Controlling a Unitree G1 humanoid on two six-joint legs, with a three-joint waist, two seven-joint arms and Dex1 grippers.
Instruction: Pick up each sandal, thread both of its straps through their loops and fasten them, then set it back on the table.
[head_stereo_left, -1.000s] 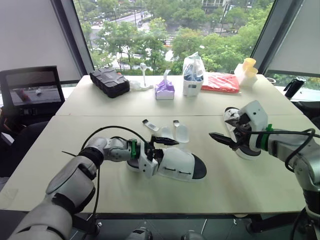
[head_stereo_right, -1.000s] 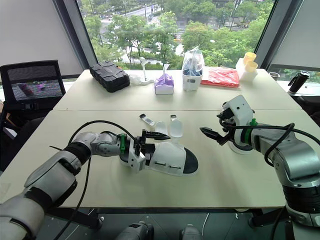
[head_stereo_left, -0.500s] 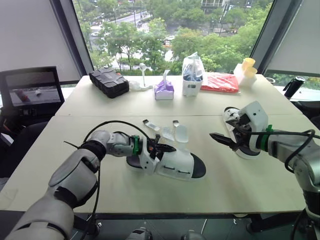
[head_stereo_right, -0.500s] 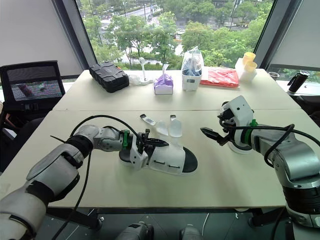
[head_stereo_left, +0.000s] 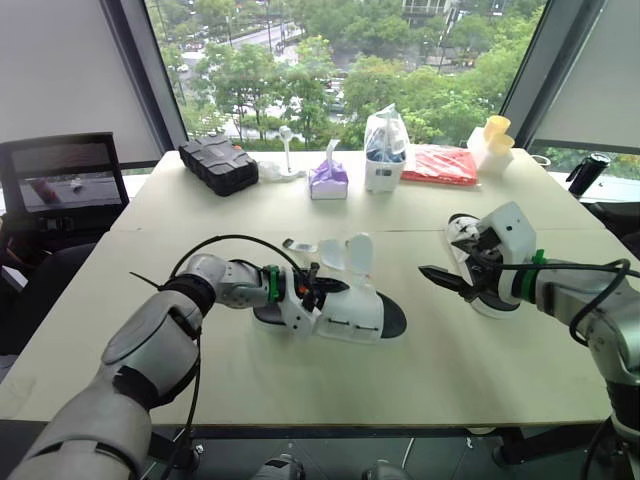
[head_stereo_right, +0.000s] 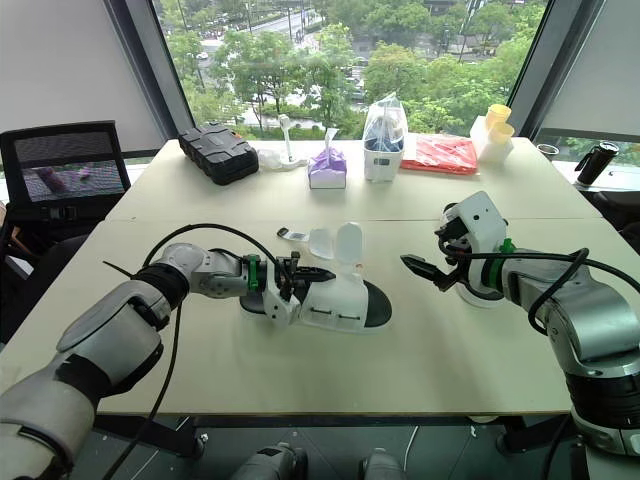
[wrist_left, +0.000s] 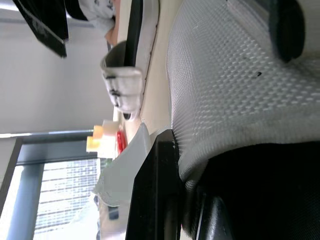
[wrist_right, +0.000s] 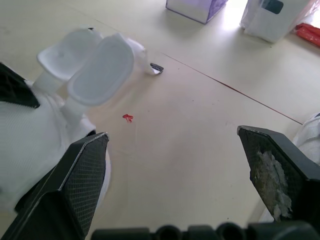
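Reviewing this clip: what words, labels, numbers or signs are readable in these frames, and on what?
No text is readable in these views.
Blue label on the white container: too small to read.
Screen of the monitor: shows a picture, no legible text.
On the white sandal: no lettering seen.
The small red mark: a smudge, not a sign.

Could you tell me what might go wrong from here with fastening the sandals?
1. The left gripper pinches the near sandal by its mesh upper alone; once lifted, it may twist or slip out.
2. Its two loose straps stand side by side, so the open right gripper could catch both, or the wrong one.
3. That gripper hangs beside the second sandal and might nudge it.
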